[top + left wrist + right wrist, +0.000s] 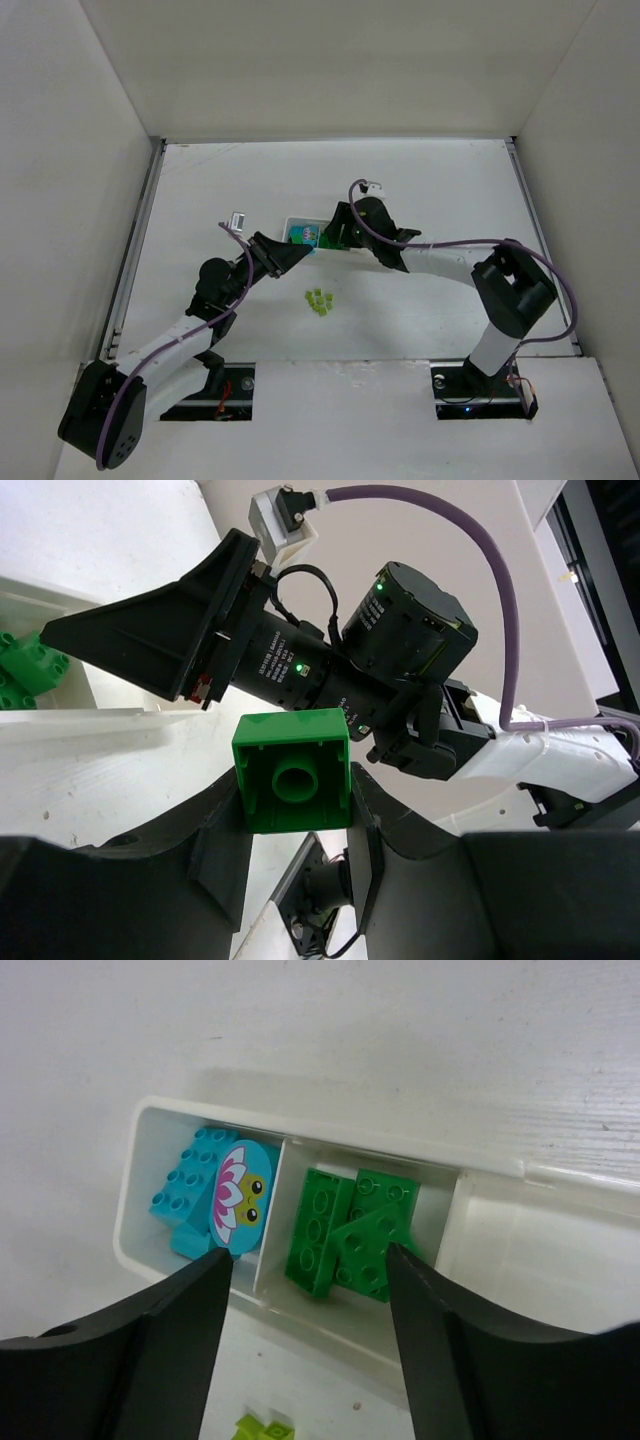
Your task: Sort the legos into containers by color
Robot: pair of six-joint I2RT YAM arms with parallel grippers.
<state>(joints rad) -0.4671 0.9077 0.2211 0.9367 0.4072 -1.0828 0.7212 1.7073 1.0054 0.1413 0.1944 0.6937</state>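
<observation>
My left gripper (297,802) is shut on a dark green lego (293,770), its hollow underside facing the camera. In the top view the left gripper (303,253) sits just in front of the white tray (293,222). My right gripper (308,1258) hangs open over the tray (140,1175) with nothing between its fingers. Cyan legos (210,1195), one printed with a flower face, fill the left compartment. Dark green legos (355,1235) lie piled in the middle one. A cluster of pale yellow-green legos (318,301) rests on the table in front of the tray.
The right compartment (530,1245) shows only its white floor. The right arm's gripper (190,630) hangs close below my left gripper's fingers. White walls enclose the table on three sides.
</observation>
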